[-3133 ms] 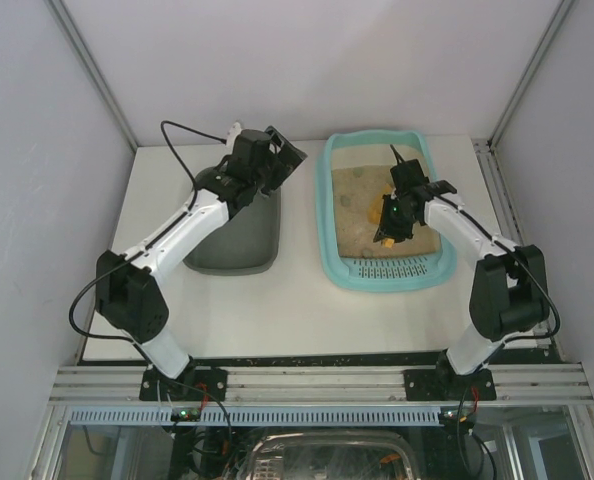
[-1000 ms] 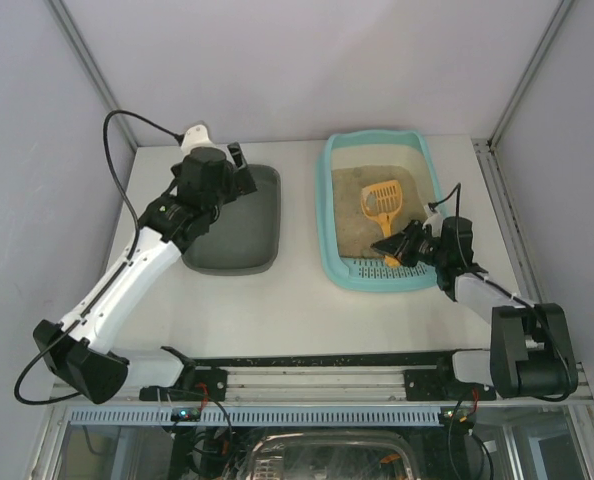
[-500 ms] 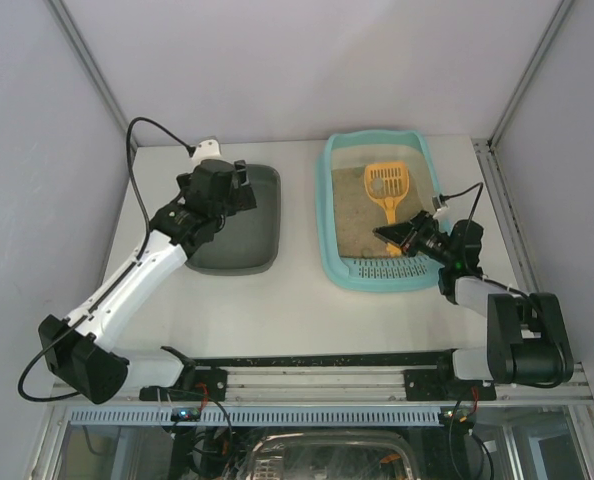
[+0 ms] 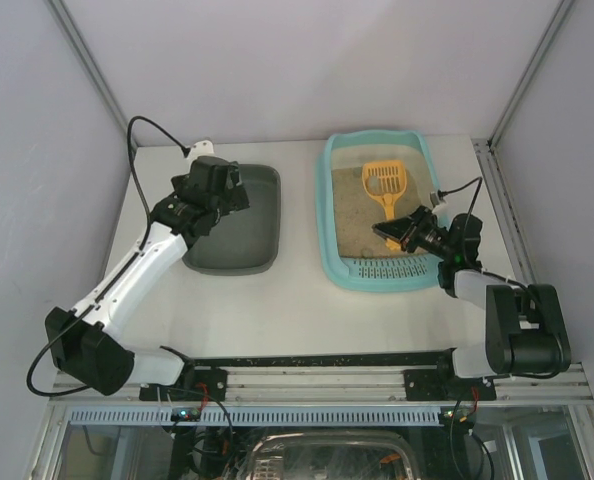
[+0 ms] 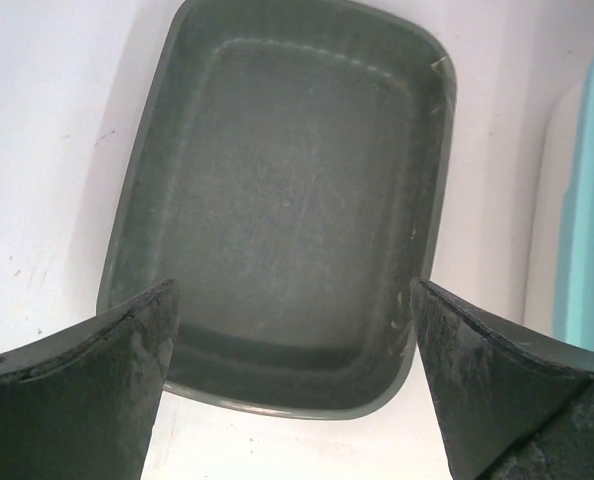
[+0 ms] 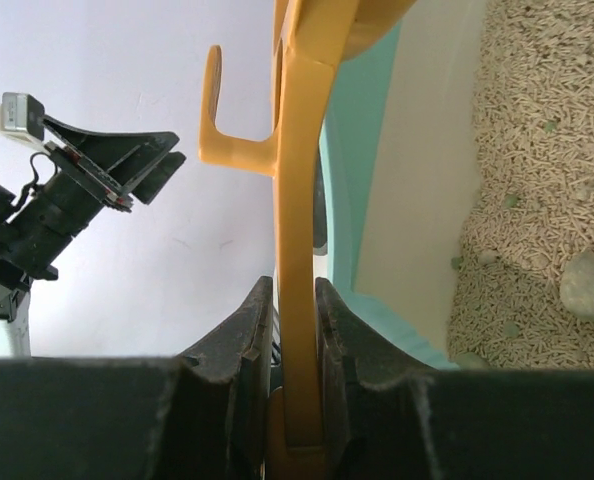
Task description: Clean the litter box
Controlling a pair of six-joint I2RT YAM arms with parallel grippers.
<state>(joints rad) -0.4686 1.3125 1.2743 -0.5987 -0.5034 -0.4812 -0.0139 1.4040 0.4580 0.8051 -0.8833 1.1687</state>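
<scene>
The light-teal litter box point(image 4: 326, 215) stands at the right, holding beige litter point(image 4: 357, 215) and a perforated strip point(image 4: 389, 269) at its near end. An orange slotted scoop point(image 4: 385, 181) hangs over the litter, its head toward the far end. My right gripper point(image 4: 397, 231) is shut on the scoop's handle point(image 6: 298, 240), which stands edge-on between the fingers point(image 6: 245, 335). A greyish clump point(image 6: 589, 285) lies in the pellet litter point(image 6: 547, 150). My left gripper point(image 4: 231, 190) hovers open and empty over the dark tub point(image 5: 287, 190).
The dark grey-green tub point(image 4: 239, 225) sits left of the litter box, with a strip of bare table between them. The left wrist view shows the litter box's teal edge point(image 5: 589, 210) at the far right. Grey walls close in the table on three sides.
Over the last few seconds the right gripper has risen, and the scoop's head has stayed toward the far end of the box. The left gripper moved well to the left over the tub.
</scene>
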